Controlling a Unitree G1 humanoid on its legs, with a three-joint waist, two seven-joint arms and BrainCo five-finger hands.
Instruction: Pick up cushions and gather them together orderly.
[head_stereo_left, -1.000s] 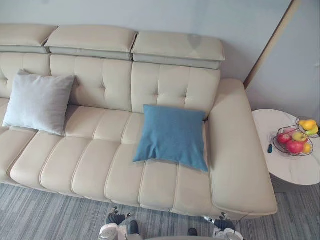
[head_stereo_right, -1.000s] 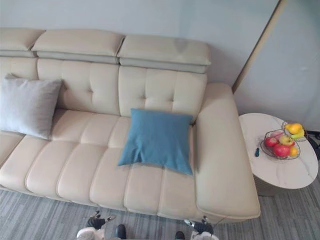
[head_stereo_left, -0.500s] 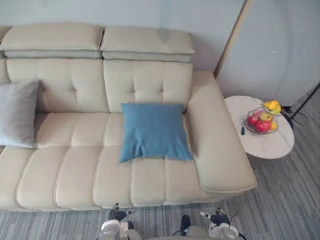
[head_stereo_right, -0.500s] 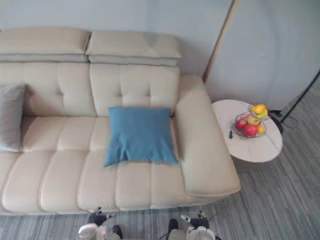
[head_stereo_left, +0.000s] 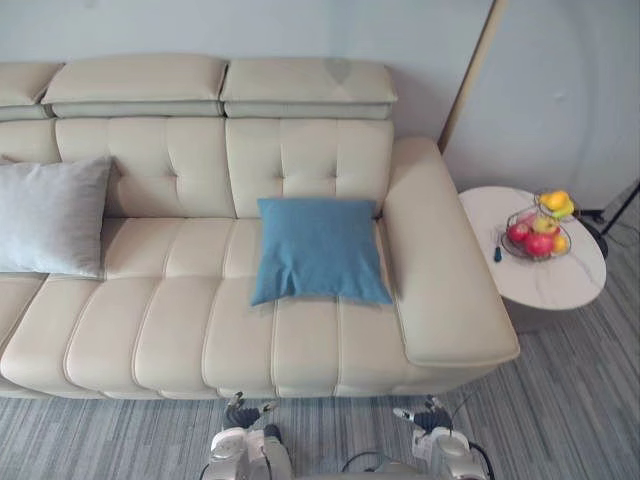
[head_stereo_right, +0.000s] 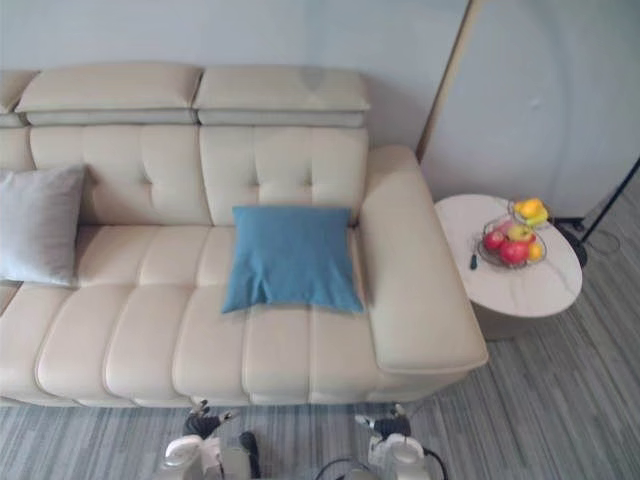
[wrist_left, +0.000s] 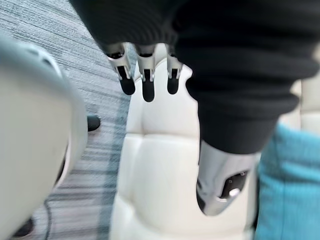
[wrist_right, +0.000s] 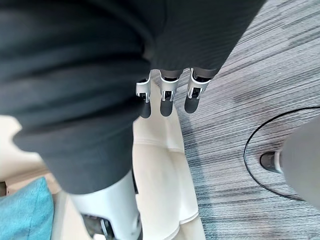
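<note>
A blue cushion (head_stereo_left: 320, 250) leans on the right seat of the cream sofa (head_stereo_left: 180, 320), next to its right armrest. A grey cushion (head_stereo_left: 50, 215) rests against the backrest at the far left. Both of my hands hang low in front of the sofa's front edge, away from the cushions. My left hand (head_stereo_left: 240, 411) is open with straight fingers (wrist_left: 144, 82), and the blue cushion (wrist_left: 287, 190) lies off to its side. My right hand (head_stereo_left: 425, 414) is also open and holds nothing, its fingers (wrist_right: 167, 97) over the carpet by the sofa's edge.
A round white side table (head_stereo_left: 545, 285) stands right of the armrest with a wire fruit basket (head_stereo_left: 540, 235) and a small dark object (head_stereo_left: 497, 255) on it. A wooden strip (head_stereo_left: 468, 75) runs up the wall. Grey striped carpet (head_stereo_left: 560, 400) covers the floor.
The whole picture has shifted, so the camera moved; the grey cushion shows more fully at the left. The cushions have not moved, but both hands have.
</note>
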